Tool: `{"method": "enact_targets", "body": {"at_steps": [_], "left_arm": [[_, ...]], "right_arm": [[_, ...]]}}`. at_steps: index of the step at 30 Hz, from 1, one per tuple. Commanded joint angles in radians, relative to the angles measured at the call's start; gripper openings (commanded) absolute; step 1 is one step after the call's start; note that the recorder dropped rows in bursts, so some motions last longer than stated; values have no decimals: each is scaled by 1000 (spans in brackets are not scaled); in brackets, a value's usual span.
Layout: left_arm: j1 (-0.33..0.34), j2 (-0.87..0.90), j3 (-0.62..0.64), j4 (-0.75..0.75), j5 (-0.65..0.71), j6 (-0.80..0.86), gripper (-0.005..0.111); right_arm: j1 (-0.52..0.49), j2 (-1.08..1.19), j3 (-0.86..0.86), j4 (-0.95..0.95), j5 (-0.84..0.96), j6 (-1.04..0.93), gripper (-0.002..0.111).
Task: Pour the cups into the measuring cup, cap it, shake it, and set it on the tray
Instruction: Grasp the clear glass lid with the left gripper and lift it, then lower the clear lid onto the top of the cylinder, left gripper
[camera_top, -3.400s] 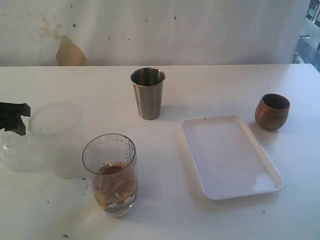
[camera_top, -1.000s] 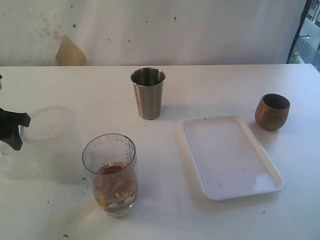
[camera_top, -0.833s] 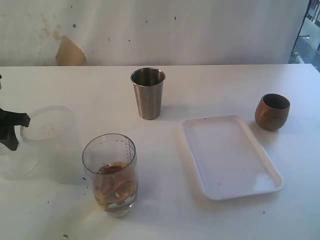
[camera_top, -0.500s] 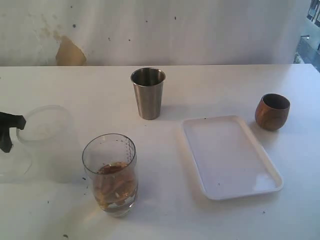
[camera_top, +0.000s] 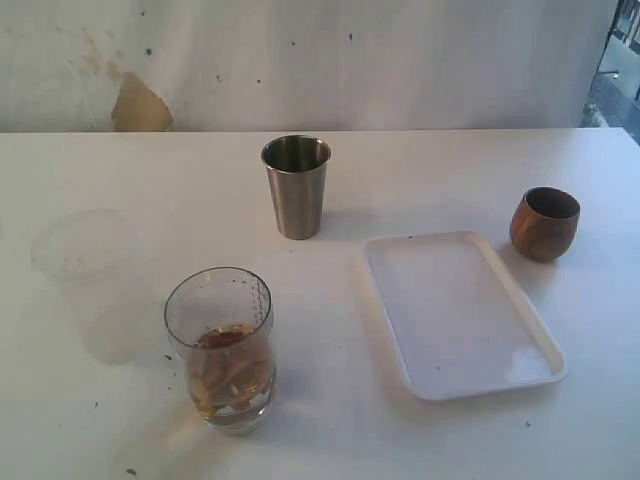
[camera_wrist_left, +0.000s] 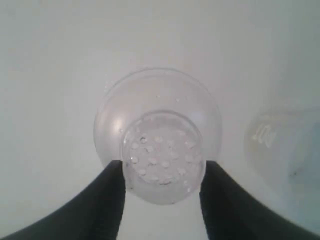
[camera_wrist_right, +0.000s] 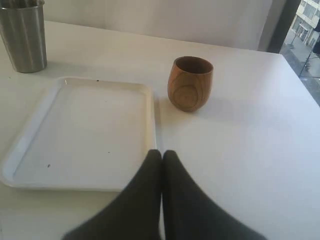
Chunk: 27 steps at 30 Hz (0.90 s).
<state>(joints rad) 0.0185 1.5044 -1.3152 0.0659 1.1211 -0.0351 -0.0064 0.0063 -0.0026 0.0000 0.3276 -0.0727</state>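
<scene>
Left wrist view: left gripper (camera_wrist_left: 161, 169) clamps neck of cap (camera_wrist_left: 157, 107), one finger each side. Right gripper (camera_wrist_right: 161, 153) closed, empty, tray (camera_wrist_right: 85, 130) beyond. Exterior view: measuring cup (camera_top: 220, 345) near left, brown contents inside; steel tumbler (camera_top: 296, 186) far centre; wooden cup (camera_top: 545, 223) right, near tray's far right corner.

The exterior camera looks from above the near edge of the table (camera_top: 450, 170) down to the wall (camera_top: 400, 60), the left wrist camera sits close over the cap (camera_wrist_left: 159, 132), and the low right wrist one shares tray (camera_top: 460, 310), wooden cup (camera_top: 545, 223) and tumbler (camera_top: 296, 187) with it.
</scene>
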Motion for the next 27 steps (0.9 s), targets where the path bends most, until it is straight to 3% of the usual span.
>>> {"method": "enact_targets", "body": {"at_steps": [1, 5, 17, 27], "left_arm": [[-14, -84, -83, -146, 52, 29, 0], [-102, -105, -145, -247, 100, 65, 0], [-567, -92, -198, -202, 100, -33, 0], [-772, -88, -186, -168, 100, -123, 0]], "right_arm": [[-4, -6, 3, -6, -8, 1, 0], [-4, -6, 3, -6, -8, 1, 0], [-4, -6, 3, 0, -8, 25, 0], [-4, -6, 3, 0, -8, 25, 0]]}}
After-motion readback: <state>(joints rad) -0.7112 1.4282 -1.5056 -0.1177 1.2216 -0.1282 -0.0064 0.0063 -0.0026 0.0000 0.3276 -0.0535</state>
